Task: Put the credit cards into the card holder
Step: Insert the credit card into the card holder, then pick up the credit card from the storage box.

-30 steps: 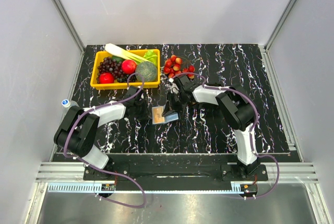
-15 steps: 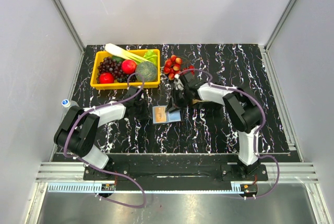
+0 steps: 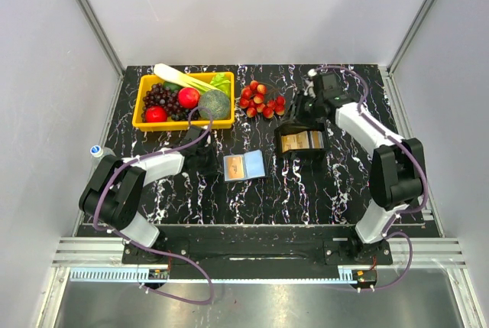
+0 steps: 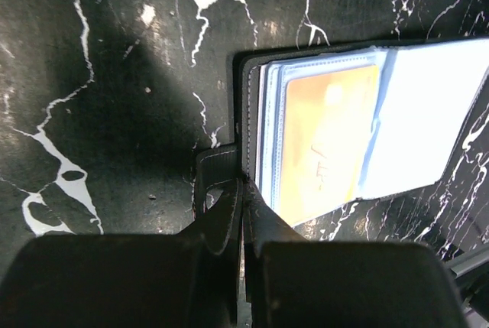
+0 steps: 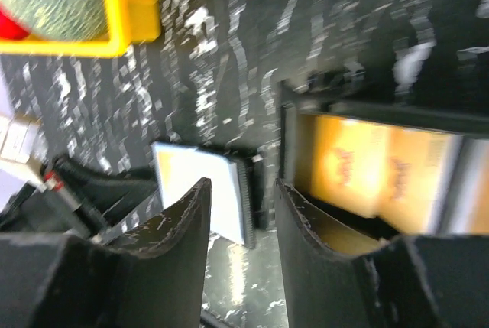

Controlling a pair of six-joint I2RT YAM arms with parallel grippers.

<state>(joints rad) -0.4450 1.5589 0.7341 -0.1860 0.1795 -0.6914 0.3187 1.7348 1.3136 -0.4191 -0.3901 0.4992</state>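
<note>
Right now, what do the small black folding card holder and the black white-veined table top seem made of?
The card holder: probably leather or imitation, matte black, with a stitched edge; its inner sleeves look like clear glossy plastic over an orange card. The table top: marble-patterned, faintly glossy; real stone or printed laminate, I cannot tell.

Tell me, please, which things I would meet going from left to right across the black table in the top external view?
Yellow basket → card holder, lying open → black tray holding credit cards. The red fruit pile overlaps both holder and tray, so it is left out.
</note>
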